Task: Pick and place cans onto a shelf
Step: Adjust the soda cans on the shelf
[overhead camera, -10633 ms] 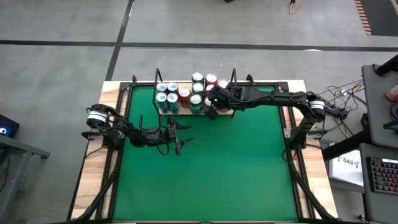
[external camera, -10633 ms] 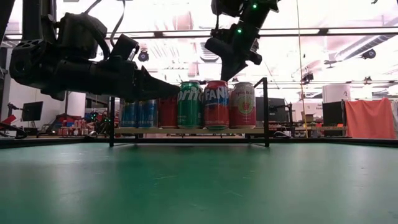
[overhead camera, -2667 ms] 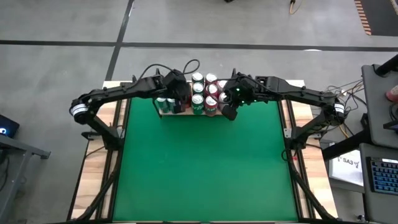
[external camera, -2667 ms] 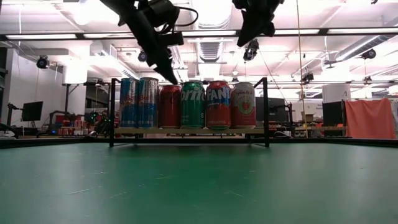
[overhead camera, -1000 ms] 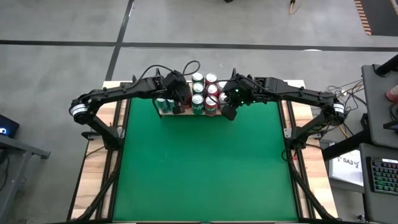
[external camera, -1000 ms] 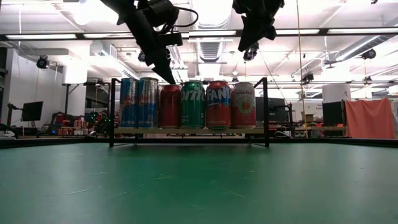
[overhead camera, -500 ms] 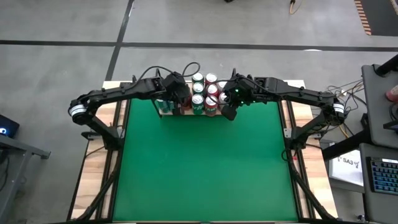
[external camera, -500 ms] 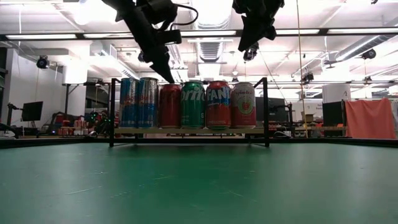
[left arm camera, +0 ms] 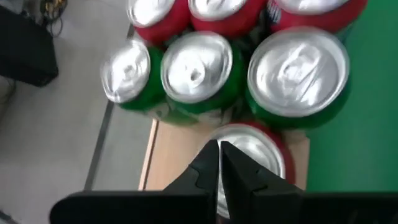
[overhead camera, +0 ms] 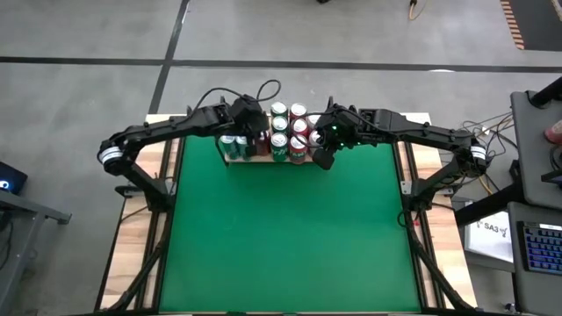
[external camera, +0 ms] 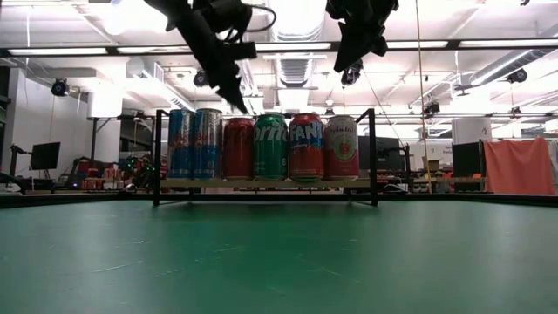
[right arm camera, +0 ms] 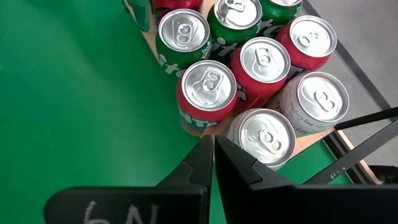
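Several cans [overhead camera: 279,132] stand upright in rows on the light-wood shelf [external camera: 261,184] at the table's far edge, between black wire uprights [external camera: 373,157]. The front row in the low view runs blue [external camera: 193,144], blue, red [external camera: 237,148], green [external camera: 270,146], red-blue [external camera: 305,146], pale red [external camera: 342,146]. My left gripper [external camera: 237,106] is shut and hangs just above the red can's silver top [left arm camera: 255,155], pointing down. My right gripper [external camera: 345,70] is shut too, higher up, over the shelf's right end and its cans [right arm camera: 261,137].
The green tabletop [overhead camera: 281,237] lies in front of the shelf, framed by wood edges [overhead camera: 132,237]. Both arms reach in from the table's left and right sides toward the far edge. A desk with a keyboard [overhead camera: 537,250] stands beyond the right edge.
My left gripper, now shut, has risen and moved from over the green tabletop to above the cans. The cans stand as before.
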{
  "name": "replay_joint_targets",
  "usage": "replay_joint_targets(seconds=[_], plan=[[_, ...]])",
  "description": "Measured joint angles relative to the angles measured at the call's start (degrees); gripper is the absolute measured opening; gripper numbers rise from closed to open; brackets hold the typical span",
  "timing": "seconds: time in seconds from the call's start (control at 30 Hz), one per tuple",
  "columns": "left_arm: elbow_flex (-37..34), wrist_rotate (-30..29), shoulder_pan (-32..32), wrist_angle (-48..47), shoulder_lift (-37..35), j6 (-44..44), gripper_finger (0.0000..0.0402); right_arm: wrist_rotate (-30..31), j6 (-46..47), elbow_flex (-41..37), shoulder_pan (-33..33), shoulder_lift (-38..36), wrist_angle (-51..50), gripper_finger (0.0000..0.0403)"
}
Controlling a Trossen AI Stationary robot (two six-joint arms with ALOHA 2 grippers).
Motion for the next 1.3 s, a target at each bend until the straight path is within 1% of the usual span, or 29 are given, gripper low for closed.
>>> replay_joint_targets(seconds=[0.2,0.6,1.0,1.13,1.3], plan=[[-1.85,-0.26,-0.38,-0.35,0.34,-0.86,0.0000,0.00,-0.01,0.00,0.01,0.00,0.00,0.0009],[-1.89,0.16,-2.55,-1.58,0.15,-5.30,0.0000,-0.01,0.07,0.00,0.00,0.00,0.00,0.0009],[-1.34,0.29,-2.62,-2.16,0.04,-5.21,0.0000,-0.01,0.12,-0.13,0.02,0.00,0.07,0.0009],[-1.32,0.37,-2.63,-2.43,-0.89,-5.00,0.0000,-0.04,0.47,-1.23,0.02,0.00,0.17,0.0009],[-1.28,0.36,-3.06,-2.57,-2.79,-5.47,0.0000,-0.16,0.73,-4.78,0.02,0.00,1.62,0.0009]])
